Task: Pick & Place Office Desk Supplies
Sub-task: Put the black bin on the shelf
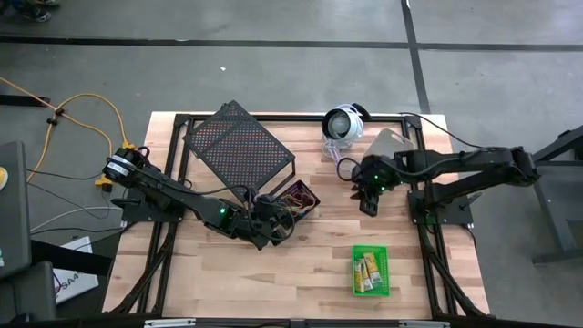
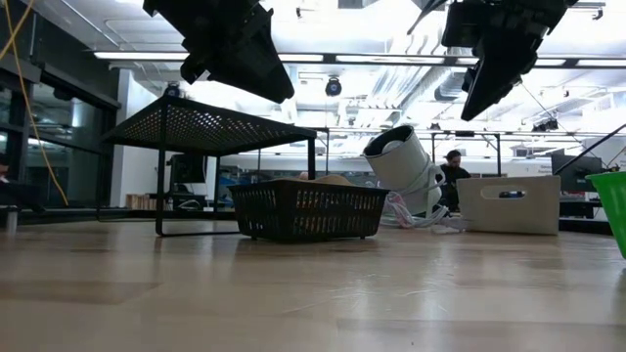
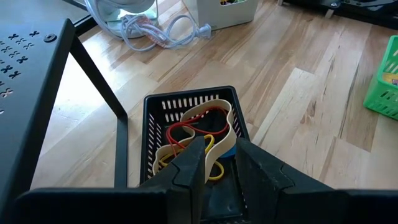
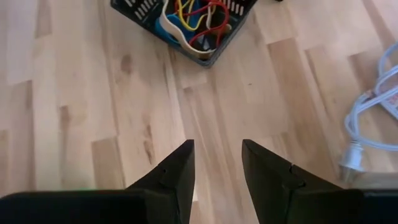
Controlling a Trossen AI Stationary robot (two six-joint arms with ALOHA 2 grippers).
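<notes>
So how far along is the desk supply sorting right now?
Looks mostly done: elastic loops lie in the black bin, yellow pieces in the green bin. Nothing is in hand; left gripper hovers over the black bin, right gripper open over bare table. No loose supplies visible.

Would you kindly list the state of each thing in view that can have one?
Left gripper: open, empty, raised above the black bin.
Right gripper: open, empty, over bare table.
Black bin: upright, holding elastic loops.
Green bin: upright, holding yellow pieces.
Mesh rack: standing on its legs.
Grey bin: upright.
</notes>
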